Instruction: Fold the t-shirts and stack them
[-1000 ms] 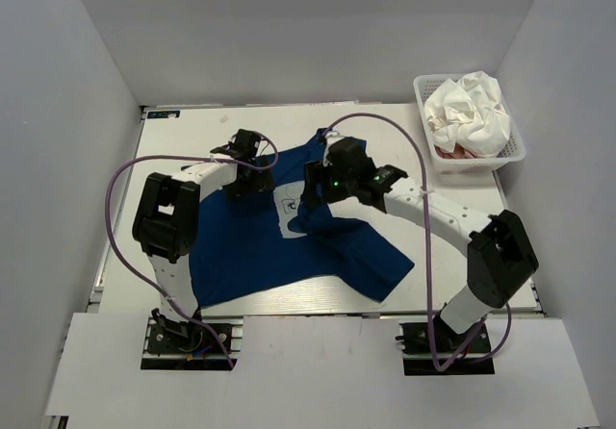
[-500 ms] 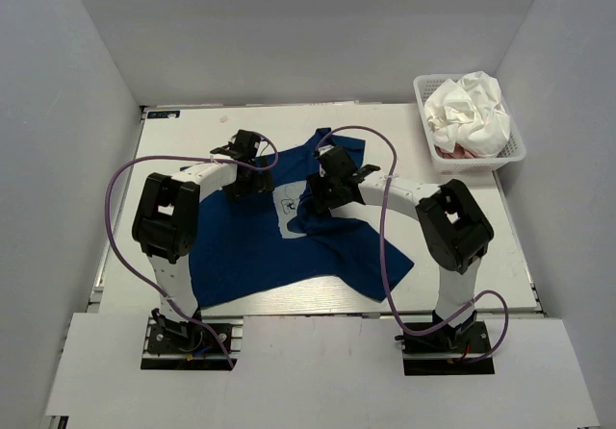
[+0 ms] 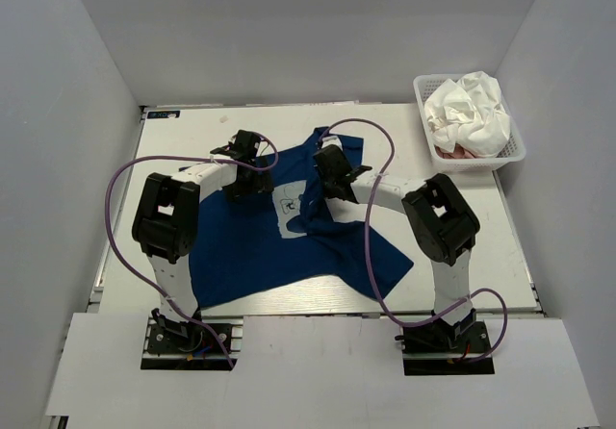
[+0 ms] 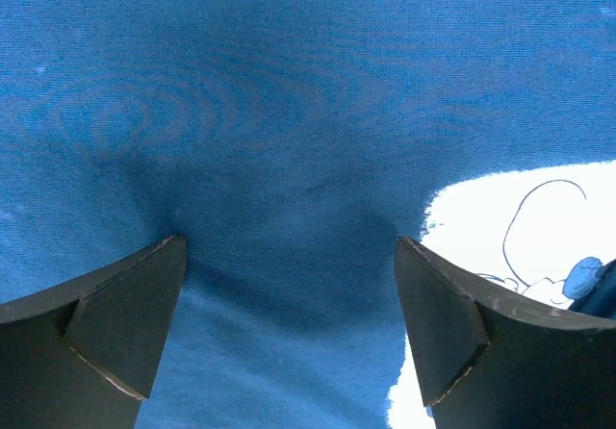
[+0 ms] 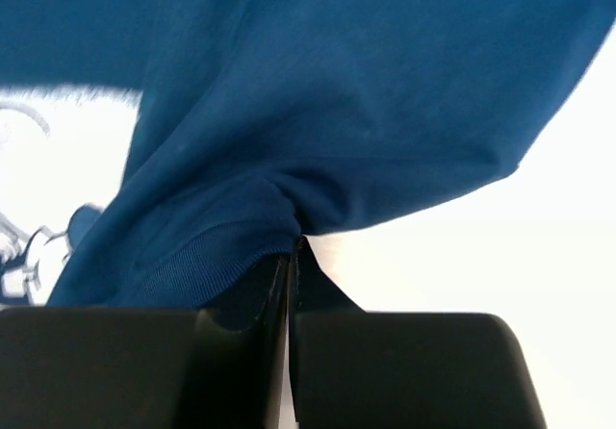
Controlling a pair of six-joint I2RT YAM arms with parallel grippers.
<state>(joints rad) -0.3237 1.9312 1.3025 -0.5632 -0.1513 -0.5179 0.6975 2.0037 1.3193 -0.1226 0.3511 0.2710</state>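
A white surface (image 3: 183,140) fills the middle of the overhead view, with a metal rail running along its left and near edges. A white plastic mesh basket (image 3: 478,164) stands at the far right corner, its outer side close to the right edge. A small dark label (image 3: 164,114) sits at the far left corner. Plain pale walls (image 3: 308,35) enclose the left, far and right sides. A flat white panel (image 3: 318,362) lies along the near edge.
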